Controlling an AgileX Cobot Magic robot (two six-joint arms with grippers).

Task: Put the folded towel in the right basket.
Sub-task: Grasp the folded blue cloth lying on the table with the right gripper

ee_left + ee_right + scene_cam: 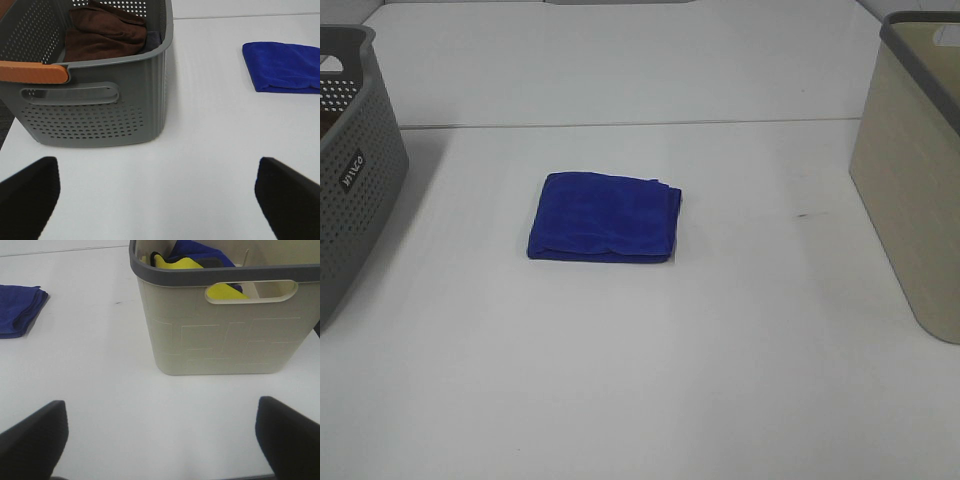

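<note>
A folded blue towel [604, 217] lies flat on the white table near the middle. It also shows in the left wrist view [282, 66] and the right wrist view [20, 309]. The right basket [912, 170] is beige with a grey rim and stands at the right edge; the right wrist view [225, 320] shows yellow and blue cloths inside it. My left gripper [157, 195] is open and empty, close to the grey basket. My right gripper [160, 437] is open and empty, in front of the beige basket. Neither gripper shows in the exterior view.
A grey perforated basket [350, 170] stands at the left edge; the left wrist view [95, 107] shows a brown towel [105, 32] inside it and an orange handle [32, 72]. The white table [640, 380] spreads between the baskets.
</note>
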